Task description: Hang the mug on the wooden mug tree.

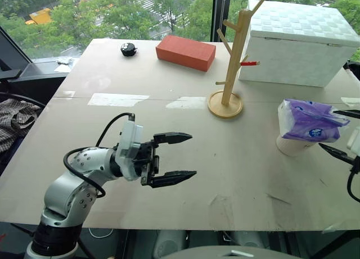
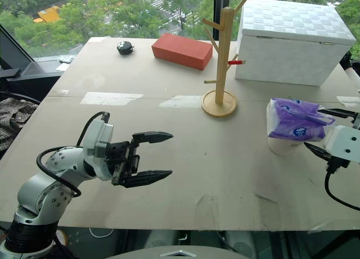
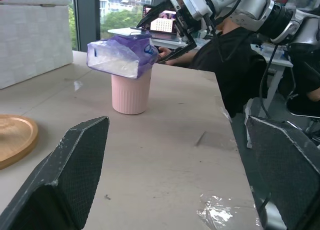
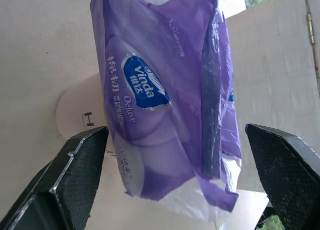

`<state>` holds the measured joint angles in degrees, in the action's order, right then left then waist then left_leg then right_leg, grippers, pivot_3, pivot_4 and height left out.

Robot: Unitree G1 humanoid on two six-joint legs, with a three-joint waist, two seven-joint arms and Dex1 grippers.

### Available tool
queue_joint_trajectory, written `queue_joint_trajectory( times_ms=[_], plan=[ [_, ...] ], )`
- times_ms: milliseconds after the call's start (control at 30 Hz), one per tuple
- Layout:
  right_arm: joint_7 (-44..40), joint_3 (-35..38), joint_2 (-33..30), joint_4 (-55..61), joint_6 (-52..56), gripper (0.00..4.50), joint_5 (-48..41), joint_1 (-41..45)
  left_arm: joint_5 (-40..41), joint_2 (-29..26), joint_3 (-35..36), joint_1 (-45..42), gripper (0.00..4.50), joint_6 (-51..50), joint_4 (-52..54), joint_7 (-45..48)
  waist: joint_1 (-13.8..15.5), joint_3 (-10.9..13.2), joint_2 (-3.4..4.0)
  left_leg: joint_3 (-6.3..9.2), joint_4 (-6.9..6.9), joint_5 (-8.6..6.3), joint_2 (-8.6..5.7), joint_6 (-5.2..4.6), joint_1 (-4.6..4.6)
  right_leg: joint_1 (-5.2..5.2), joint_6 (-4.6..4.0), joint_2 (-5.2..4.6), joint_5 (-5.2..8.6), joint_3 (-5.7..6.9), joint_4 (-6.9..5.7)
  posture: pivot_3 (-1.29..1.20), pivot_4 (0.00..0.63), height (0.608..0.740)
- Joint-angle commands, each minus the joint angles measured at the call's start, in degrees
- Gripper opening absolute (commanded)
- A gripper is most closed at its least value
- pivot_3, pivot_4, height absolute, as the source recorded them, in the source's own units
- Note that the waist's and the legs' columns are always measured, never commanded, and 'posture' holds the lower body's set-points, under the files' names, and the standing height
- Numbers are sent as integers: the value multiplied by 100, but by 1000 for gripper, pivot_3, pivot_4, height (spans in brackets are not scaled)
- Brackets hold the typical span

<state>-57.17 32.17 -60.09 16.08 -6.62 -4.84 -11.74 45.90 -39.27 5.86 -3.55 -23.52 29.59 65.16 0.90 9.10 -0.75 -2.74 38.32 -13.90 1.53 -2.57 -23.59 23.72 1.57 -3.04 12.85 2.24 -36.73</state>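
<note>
On the table's point(image 1: 169, 130) right side the mug point(image 1: 292, 145) stood upright, a purple tissue pack point(image 1: 306, 119) lying across its mouth. Right gripper point(image 1: 342, 132) sat just beside them, jaws wide apart, nothing held. Left gripper point(image 1: 179, 156) hovered mid-table, also spread and empty. Mug tree point(image 1: 232, 62) stood further back, well apart from mug. Mug looked rigid, ribbed, likely breakable ceramic, moderately heavy; handle not visible. Pack looked soft, light, crinkly and would probably need to come off first. Best hold judged to be across the mug's wall below the rim.
</note>
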Motion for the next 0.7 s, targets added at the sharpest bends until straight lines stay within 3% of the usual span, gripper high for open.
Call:
queue_joint_trajectory(
  times_ms=[33, 67, 167, 333, 400, 700],
  plan=[
    [-27, -242, -217, -336, -228, 4457, 84, 319, -48, 8, 104, 149, 4500, 176, 154, -8, -5, 0, -1, -1, -1, 0, 0, 0, -1, 1, 0, 0, 0, -1, 0, 0, 150, 740],
    [-43, -327, -250, -423, -230, 4457, 71, 408, -59, 14, 116, 208, 4500, 190, 205, -33, -5, 1, 0, 0, -1, 0, 0, 0, -1, 0, 0, 1, 0, 1, 0, 0, 150, 740],
    [-159, -463, -332, -557, -179, 3301, -8, 518, -68, 38, 150, 342, 4500, 222, 330, -132, -4, 1, 0, 2, -3, 0, 2, 0, -1, 1, -2, 2, 0, 1, 0, 0, 150, 740],
    [-336, -509, -412, -592, -111, 742, -134, 560, -159, 124, 69, 626, 4500, 354, 512, -273, -2, 0, 1, 2, -3, 0, 3, 0, -2, 1, -2, 1, -1, 2, 0, 0, 150, 740],
    [-379, -516, -420, -567, -53, 37, -187, 582, -204, 157, 21, 687, 4500, 398, 545, -303, -1, 0, 1, -1, -2, 0, 2, 0, -1, 0, -1, 0, -1, 0, 0, 0, 150, 740],
    [-20, 244, -253, -467, 512, 37, -150, 489, -255, 226, -58, 460, 4500, 430, 351, -307, 19, 0, 1, 2, -1, 0, 2, 0, -1, 1, -1, 1, -1, 2, -2, 0, 150, 740]
  ],
)
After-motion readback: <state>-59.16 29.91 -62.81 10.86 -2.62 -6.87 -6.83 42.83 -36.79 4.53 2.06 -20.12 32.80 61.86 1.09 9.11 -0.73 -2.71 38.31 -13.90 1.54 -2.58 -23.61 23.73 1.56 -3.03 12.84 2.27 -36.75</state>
